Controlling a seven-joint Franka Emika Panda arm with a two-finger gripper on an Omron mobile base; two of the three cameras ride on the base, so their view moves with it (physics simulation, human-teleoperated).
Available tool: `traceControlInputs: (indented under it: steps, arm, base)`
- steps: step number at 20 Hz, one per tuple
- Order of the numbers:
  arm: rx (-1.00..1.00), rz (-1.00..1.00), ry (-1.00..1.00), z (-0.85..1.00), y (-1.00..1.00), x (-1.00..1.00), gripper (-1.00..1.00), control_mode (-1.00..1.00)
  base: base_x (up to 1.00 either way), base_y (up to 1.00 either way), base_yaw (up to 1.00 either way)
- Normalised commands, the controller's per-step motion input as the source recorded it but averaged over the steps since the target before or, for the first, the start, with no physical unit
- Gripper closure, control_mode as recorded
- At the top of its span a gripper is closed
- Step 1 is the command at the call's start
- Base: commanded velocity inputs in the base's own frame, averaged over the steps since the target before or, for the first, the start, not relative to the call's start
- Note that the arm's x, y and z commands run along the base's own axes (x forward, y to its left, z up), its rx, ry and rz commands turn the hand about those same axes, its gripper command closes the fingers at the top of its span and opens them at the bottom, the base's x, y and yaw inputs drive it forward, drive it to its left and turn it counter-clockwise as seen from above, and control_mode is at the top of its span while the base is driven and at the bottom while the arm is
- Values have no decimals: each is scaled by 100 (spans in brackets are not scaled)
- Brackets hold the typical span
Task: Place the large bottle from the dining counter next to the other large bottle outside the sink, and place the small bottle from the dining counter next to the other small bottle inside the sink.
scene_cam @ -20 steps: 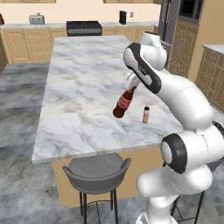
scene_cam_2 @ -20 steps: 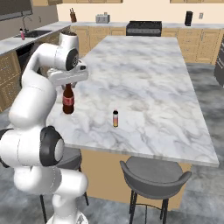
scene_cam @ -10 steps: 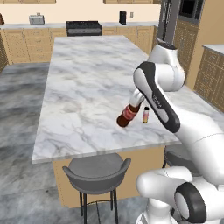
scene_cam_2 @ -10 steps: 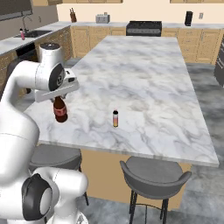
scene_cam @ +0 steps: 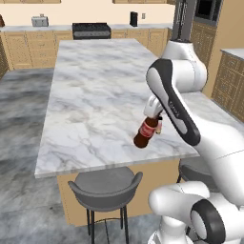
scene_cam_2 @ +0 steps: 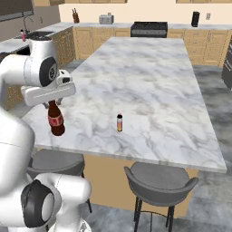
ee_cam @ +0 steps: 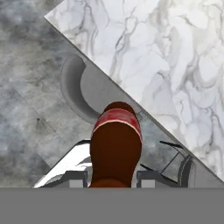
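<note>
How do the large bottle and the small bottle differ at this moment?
The large bottle is dark brown with a red label; the small bottle is pale pink fading to orange. The large bottle hangs from the gripper; the small bottle stands upright on the dining counter, ungripped.

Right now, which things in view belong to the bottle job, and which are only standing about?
Belong to the job:
- large bottle, held by the gripper
- small bottle, upright on the dining counter
- sink, far back

Only standing about:
- stools
- stove
- toaster
</note>
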Motion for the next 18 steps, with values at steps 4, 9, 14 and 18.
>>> traceControlInputs:
  steps: [4, 9, 14, 18]
  arm:
    - [0, 0, -1, 0, 0, -68, 100, -100]
    - [0, 0, 0, 0, 0, -58, 100, -100]
    - [-1, 0, 1, 2, 3, -18, 100, -100]
    - [0, 0, 0, 0, 1, 0, 100, -100]
  base:
    - [0, 0, 0]
    - [0, 0, 0]
    - [0, 0, 0]
    - [0, 0, 0]
